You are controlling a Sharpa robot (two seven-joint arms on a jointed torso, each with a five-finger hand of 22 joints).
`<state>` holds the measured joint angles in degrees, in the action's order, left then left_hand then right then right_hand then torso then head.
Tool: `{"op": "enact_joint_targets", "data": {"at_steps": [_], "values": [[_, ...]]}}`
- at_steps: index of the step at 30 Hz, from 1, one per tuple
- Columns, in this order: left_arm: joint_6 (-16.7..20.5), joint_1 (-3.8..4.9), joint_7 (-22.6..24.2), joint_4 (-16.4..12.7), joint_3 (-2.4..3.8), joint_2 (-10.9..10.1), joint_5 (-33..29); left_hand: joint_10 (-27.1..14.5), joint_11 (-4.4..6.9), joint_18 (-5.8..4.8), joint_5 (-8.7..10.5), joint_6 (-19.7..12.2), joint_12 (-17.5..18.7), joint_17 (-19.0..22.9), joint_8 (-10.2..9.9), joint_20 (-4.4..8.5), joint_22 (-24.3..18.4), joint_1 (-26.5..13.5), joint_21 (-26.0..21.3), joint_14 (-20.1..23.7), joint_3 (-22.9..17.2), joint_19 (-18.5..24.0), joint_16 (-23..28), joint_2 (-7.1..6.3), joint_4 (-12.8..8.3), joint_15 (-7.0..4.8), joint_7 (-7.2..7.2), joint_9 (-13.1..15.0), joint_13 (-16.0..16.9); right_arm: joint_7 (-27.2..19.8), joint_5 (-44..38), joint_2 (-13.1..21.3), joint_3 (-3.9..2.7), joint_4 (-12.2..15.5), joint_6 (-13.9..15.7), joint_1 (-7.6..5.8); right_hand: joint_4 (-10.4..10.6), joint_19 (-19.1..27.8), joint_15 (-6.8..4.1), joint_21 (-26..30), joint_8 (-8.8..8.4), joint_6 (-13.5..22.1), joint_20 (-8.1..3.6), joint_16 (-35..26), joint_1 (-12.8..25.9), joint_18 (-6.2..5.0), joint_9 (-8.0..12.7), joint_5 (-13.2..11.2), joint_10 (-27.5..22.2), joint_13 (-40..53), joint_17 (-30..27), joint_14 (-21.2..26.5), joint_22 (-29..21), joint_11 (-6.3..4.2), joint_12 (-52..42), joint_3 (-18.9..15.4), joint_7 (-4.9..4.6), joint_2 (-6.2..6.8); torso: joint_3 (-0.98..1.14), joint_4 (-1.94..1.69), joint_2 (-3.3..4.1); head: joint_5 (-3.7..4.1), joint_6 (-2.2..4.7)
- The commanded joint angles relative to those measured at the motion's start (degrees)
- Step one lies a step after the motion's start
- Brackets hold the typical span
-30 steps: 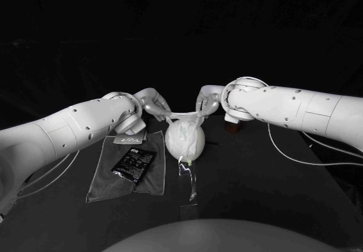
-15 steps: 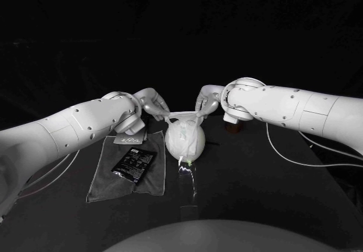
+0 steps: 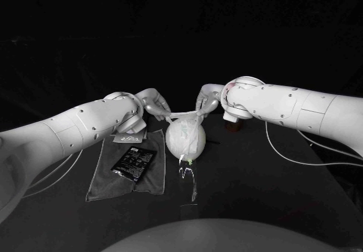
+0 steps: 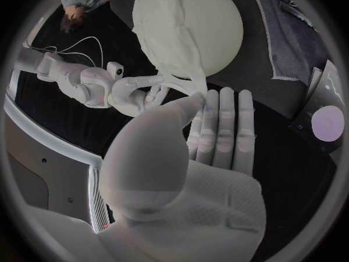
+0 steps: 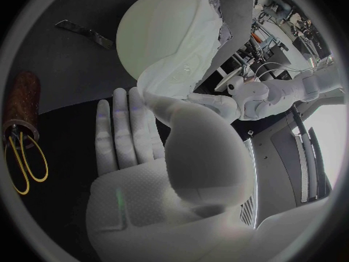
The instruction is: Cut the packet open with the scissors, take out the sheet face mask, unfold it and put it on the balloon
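A pale balloon point(image 3: 185, 140) lies on the black table at mid-distance, its green knot toward me. The white sheet mask point(image 3: 184, 122) drapes over its far end. My left hand point(image 3: 154, 106) pinches the mask's top edge on one side and my right hand point(image 3: 207, 104) pinches it on the other, stretching it between them. In the left wrist view the mask point(image 4: 169, 46) clings to the balloon point(image 4: 207, 23) beyond my left hand point(image 4: 214, 128). From the right wrist, the mask point(image 5: 191, 55) covers the balloon point(image 5: 160, 26) ahead of my right hand point(image 5: 138, 128). The scissors point(image 5: 22, 160) stand in a brown holder.
The black opened packet point(image 3: 134, 163) lies on a grey cloth point(image 3: 106, 184) left of the balloon, with a small white card point(image 3: 128, 138) at the cloth's far end. A thin clear strip point(image 3: 190, 184) lies near the balloon's knot. The brown holder point(image 3: 232, 125) stands just right of the balloon.
Both hands keep their pinch on the mask's top edge. The arms have shifted only slightly and the balloon has not moved.
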<state>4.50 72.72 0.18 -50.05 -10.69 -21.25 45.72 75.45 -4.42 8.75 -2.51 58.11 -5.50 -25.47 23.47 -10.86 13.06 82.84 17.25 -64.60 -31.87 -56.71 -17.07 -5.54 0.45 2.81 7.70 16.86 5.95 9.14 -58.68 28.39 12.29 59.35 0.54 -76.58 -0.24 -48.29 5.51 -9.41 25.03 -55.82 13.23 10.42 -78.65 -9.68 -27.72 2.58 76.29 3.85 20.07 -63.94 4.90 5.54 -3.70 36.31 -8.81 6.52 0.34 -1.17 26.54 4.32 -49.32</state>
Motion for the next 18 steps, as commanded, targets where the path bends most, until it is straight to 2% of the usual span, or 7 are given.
{"op": "enact_joint_targets", "data": {"at_steps": [1, 6, 13, 18], "values": [[-0.29, -0.34, 1.49, 0.54, 0.06, 0.56, 0.81, 0.23, -0.18, 0.77, -0.25, 0.20, 0.35, -0.09, 0.12, -0.12, 0.11, -0.08, 0.23, 0.39, -0.35, 0.33, 0.31, 0.54, -0.17, 0.18, 0.32, 5.09, 0.09, -0.43, -0.24, -0.33, -0.05, -0.57, -2.09, 0.02, -0.24, -0.03, -0.02, 0.30, -0.21, 0.23, 0.44, -0.36, 0.14, -0.88, -0.04, 0.17, -0.47, -0.05, -0.10, 0.42, -0.03, 0.07, 0.18, -0.22, -0.17, -0.63, 0.05, 0.01, 0.03, 0.06, -0.24], [-0.51, -0.84, 1.60, 1.38, 0.07, 1.15, 0.65, 0.23, -0.19, 0.77, -0.25, 0.19, 0.36, -0.10, 0.10, -0.12, 0.17, -0.12, 0.30, 0.38, -0.35, 0.39, 0.31, 0.49, -0.23, 0.19, 0.35, 5.14, 0.10, -0.14, -0.02, -0.65, -0.06, -1.21, -3.22, 0.05, -0.10, 0.81, 0.78, 0.98, -0.79, 1.65, 0.97, -1.09, 0.69, -0.85, -0.02, 0.17, -3.33, -0.19, -0.27, 2.18, -0.29, 0.94, 0.31, -1.15, -0.80, -0.85, 0.00, 0.04, 0.00, 0.11, -0.46], [-0.03, -1.66, 1.00, 2.67, 0.10, 1.93, 0.25, 0.23, -0.21, 0.76, -0.25, 0.18, 0.37, -0.11, 0.10, -0.13, 0.20, -0.16, 0.33, 0.37, -0.34, 0.41, 0.32, 0.47, -0.24, 0.20, 0.37, 5.16, 0.11, 0.16, 0.26, -1.28, -0.07, -2.55, -4.14, 0.36, 0.06, 0.98, 1.13, 1.27, -1.74, 2.87, 1.27, -1.15, 1.01, -0.88, 0.39, 0.17, -5.40, -0.19, -0.18, 2.94, -0.39, 1.56, 0.25, -1.52, -1.38, -0.93, 0.03, -0.02, 0.00, 0.13, -0.50], [1.55, -2.16, -0.11, 3.38, 0.59, 2.20, 0.27, 0.21, -0.21, 0.76, -0.25, 0.17, 0.38, -0.12, 0.08, -0.13, 0.23, -0.17, 0.37, 0.38, -0.36, 0.44, 0.33, 0.47, -0.27, 0.20, 0.39, 5.19, 0.12, 0.40, 0.44, -1.77, -0.07, -3.47, -4.49, 0.82, 0.11, 1.03, 1.28, 1.39, -2.08, 3.14, 1.37, -1.22, 1.13, -0.88, 0.56, 0.17, -5.96, -0.16, -0.15, 3.40, -0.42, 1.74, 0.20, -1.64, -1.56, -0.90, 0.04, -0.02, 0.11, 0.06, -0.48]]}}
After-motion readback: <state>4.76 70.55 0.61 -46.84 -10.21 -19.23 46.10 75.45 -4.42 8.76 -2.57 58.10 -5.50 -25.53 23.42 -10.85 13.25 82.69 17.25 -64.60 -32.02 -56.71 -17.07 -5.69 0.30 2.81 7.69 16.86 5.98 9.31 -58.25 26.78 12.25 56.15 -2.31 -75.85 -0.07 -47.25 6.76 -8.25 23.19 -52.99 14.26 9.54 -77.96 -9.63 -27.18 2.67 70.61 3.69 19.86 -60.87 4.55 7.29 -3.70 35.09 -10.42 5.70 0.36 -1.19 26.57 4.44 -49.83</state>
